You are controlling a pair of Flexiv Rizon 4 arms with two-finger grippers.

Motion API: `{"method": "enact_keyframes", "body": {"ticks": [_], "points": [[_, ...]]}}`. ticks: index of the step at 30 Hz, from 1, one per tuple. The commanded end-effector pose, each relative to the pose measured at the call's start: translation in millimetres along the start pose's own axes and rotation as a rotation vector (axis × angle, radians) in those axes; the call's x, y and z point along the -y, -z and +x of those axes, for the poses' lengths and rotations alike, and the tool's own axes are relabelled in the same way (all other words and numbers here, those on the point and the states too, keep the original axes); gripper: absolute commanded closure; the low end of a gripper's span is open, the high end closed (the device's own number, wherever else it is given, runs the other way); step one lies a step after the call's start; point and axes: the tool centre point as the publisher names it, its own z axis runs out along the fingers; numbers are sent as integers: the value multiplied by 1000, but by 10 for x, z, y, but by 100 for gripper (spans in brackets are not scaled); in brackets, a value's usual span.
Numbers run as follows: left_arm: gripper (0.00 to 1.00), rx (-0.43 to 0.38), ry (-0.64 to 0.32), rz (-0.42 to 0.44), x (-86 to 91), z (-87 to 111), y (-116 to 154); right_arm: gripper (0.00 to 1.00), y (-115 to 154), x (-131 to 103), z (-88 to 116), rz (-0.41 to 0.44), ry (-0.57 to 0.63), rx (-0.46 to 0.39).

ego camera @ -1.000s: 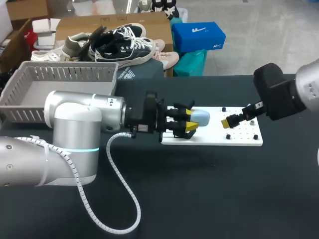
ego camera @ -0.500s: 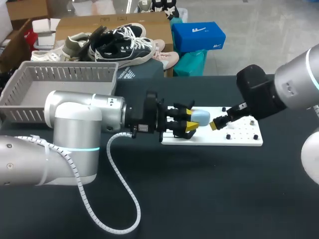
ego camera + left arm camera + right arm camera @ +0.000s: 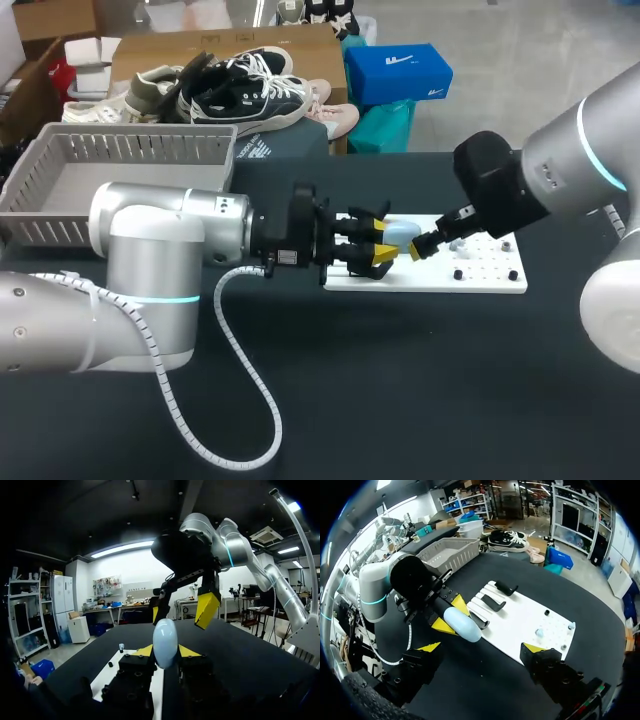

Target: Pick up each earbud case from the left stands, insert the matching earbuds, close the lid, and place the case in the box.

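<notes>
Holding item: earbud case point(image 3: 401, 236), pale blue, rounded, clamped between the left jaws from two sides, at the 9 o'clock end of the white board point(image 3: 480, 284). Opposite, the right jaws stand spread wide apart, close beside the case at its 3 o'clock. Handling, as judged: light, rigid, smooth shell, likely slippery; lid probably hinged, so grip the broad flanks of the body, leaving the lid free. Grey basket point(image 3: 60, 225), the likely destination, at the worktop's point(image 3: 420, 400) 10 o'clock.
</notes>
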Motion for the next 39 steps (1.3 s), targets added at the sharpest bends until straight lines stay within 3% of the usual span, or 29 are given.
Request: {"method": "enact_keyframes", "body": {"ticks": [1, 39], "points": [[100, 2, -2, -5, 17, 2, 3, 0, -53, -23, -29, 33, -2, -4], [100, 2, -2, -5, 17, 2, 3, 0, -169, 79, -150, 73, -23, -15]]}}
